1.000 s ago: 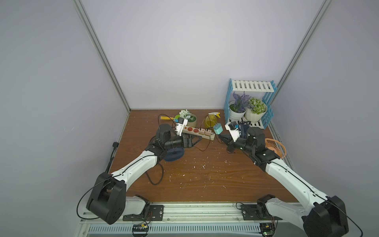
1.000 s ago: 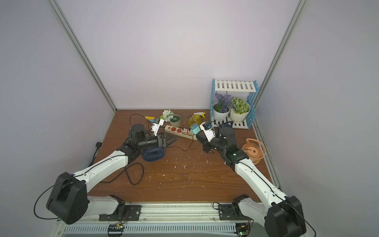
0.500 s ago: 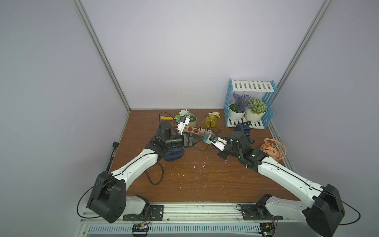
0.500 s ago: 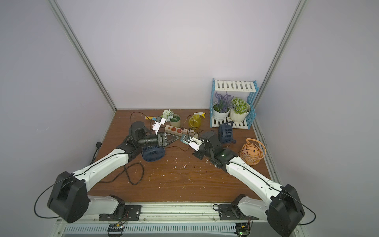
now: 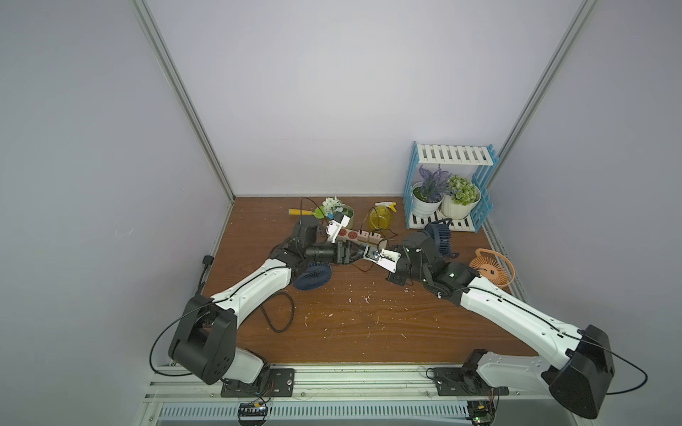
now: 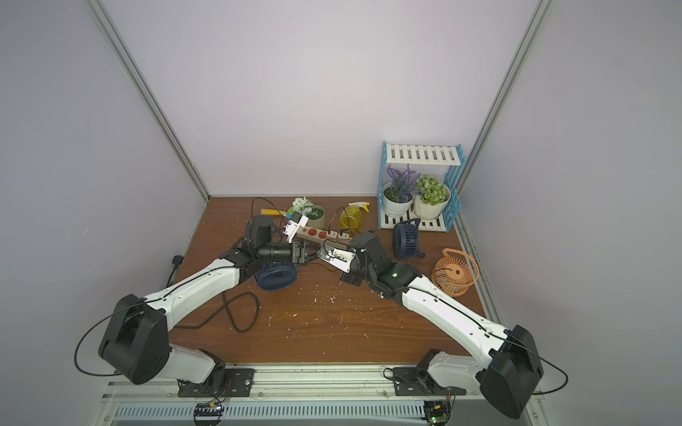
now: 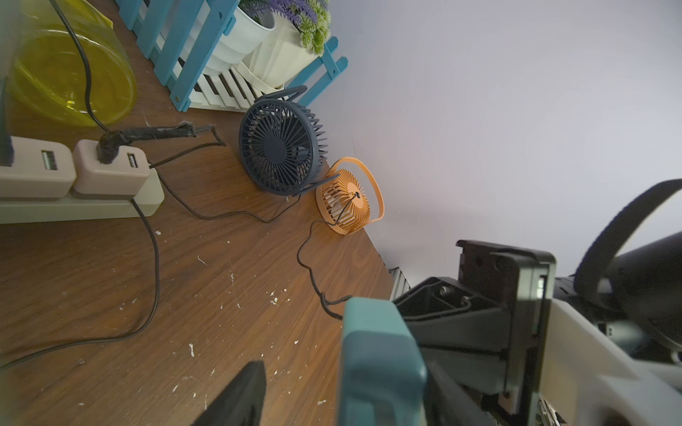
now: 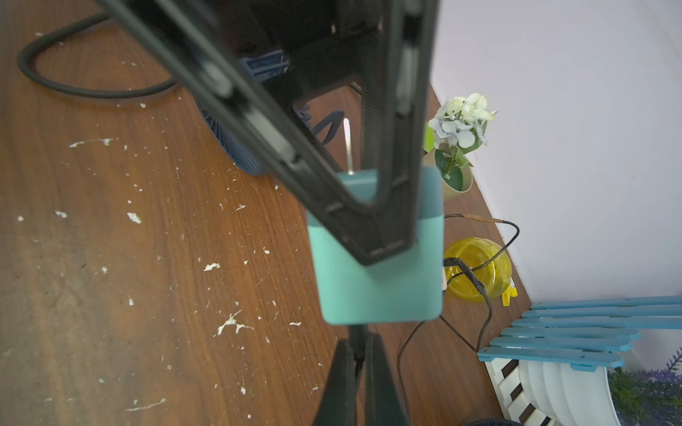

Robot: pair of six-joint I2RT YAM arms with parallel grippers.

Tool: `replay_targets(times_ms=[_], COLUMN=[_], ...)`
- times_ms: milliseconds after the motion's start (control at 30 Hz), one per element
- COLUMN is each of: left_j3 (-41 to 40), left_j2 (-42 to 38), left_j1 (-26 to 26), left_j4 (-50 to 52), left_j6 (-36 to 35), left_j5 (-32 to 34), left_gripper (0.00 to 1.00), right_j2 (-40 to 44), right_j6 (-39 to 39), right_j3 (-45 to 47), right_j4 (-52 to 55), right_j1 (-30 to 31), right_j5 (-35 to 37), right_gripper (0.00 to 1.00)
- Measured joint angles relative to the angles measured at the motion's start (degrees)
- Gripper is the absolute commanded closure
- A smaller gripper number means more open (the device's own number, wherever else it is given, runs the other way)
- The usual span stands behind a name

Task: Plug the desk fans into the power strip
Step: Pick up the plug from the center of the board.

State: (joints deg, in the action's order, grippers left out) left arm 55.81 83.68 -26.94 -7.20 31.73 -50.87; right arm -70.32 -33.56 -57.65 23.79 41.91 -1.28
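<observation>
Both top views: power strip (image 5: 348, 234) (image 6: 313, 233) lies rear-centre, open table (image 5: 350, 324) before it. Left wrist: left gripper (image 7: 343, 387), half-spread, straddles teal adapter (image 7: 376, 354), one finger clear. Right wrist: right gripper (image 8: 360, 345) pinches black cable (image 8: 357, 332) at adapter's edge.

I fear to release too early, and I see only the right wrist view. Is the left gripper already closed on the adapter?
Observer: Not yet. The left wrist view shows a gap between one left finger and the adapter.
Operator: Which fan owns this cord?
Observer: The orange fan; its cord runs up to the adapter.
Operator: Is any socket free?
Observer: Yes. In both top views the strip shows two bare red sockets at its end by the left arm.
</observation>
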Motion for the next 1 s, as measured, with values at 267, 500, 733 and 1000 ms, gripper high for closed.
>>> replay_targets(times_ms=[267,500,733,1000], left_j3=[0.3,-1.4,-9.9,-11.4], left_j2=[0.4,-2.0,-7.6,-11.4], left_j1=[-0.5,-1.2,-1.2,-1.3], left_j4=[0.5,0.6,-9.4,-18.7], left_j6=[-0.7,0.5,10.4,17.4], left_j5=[-0.8,3.5,14.3,21.4], left_gripper=[0.88,0.90,0.88,0.89], right_j2=[0.0,3.9,14.8,10.6], right_j6=[-1.8,6.1,28.5,65.3], right_j3=[0.3,1.5,8.5,24.5], right_j4=[1.1,-1.1,-12.5,-41.6], right_j1=[1.2,0.9,-3.3,-7.6], right_j5=[3.3,6.4,-3.5,-23.4], right_gripper=[0.95,0.41,0.37,0.37])
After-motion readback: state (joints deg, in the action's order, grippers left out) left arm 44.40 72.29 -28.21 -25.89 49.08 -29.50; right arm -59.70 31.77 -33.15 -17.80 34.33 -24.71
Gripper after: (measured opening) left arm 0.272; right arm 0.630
